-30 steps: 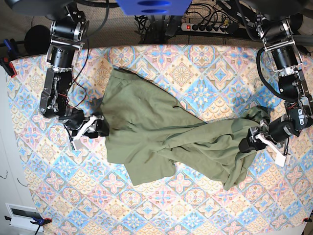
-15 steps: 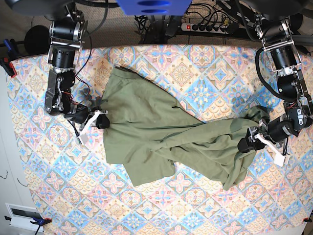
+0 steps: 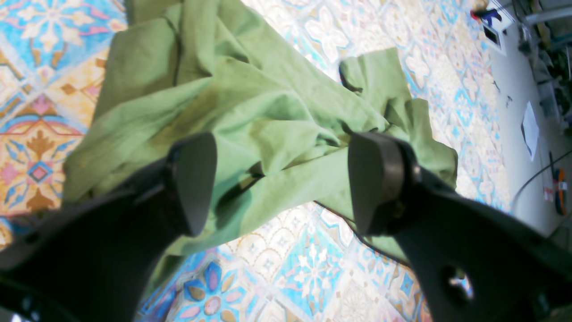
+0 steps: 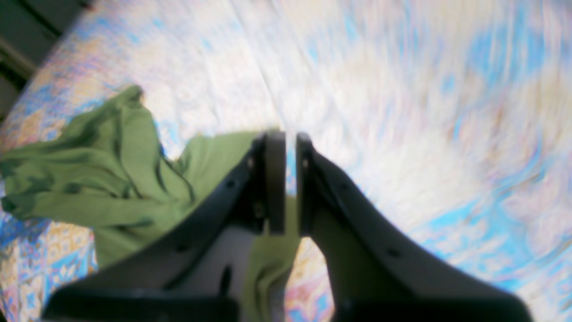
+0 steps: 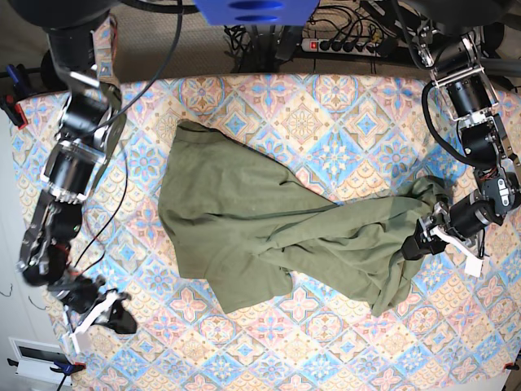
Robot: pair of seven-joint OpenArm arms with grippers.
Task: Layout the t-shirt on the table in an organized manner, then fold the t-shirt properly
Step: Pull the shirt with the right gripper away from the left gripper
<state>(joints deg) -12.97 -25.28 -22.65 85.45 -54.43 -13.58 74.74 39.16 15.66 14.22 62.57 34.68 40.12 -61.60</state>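
We find the layout step in hand, folding not begun. The t-shirt (image 5: 277,236) lies crumpled and twisted across the middle of the worktop (image 5: 342,106). The left gripper (image 5: 417,244) stands released, its jaws wide over the bunched right end of the garment. The right gripper (image 5: 114,318) is clenched near the worktop's near-left corner, apart from the cloth; no fabric shows between its jaws. Next, we judge, each end needs gripping and drawing apart. A power strip (image 5: 342,45) lies beyond the far edge, clear of the work.

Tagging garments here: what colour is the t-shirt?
Plain olive green t-shirt, no print; clearest in the base view.
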